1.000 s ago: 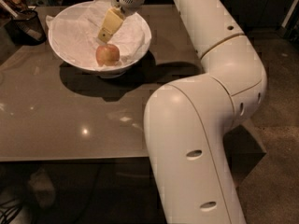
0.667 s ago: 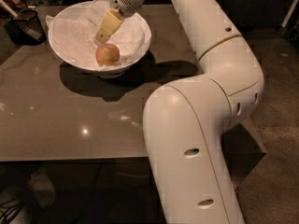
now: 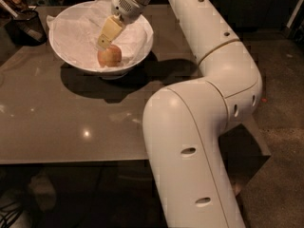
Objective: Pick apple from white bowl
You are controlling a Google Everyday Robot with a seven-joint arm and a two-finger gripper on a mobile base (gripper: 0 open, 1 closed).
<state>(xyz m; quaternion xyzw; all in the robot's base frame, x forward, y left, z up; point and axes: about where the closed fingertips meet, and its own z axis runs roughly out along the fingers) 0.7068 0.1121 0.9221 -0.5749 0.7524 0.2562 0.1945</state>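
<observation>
On the grey table [image 3: 71,122], the white arm [image 3: 190,141] reaches across into the white bowl [image 3: 146,44]; the apple [image 3: 109,56] lies on the crumpled paper lining near the bowl's front. Gripper [image 3: 102,44] tilted, just above the apple's upper left, about touching it, holding nothing; open or closed, cannot tell. Likely best: centre over the apple, straddle its widest part, descend clear of the paper before closing.

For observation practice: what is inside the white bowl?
The white bowl holds crumpled paper, the apple lying on it, and the gripper poised above the apple. The paper hides the bowl's floor.
</observation>
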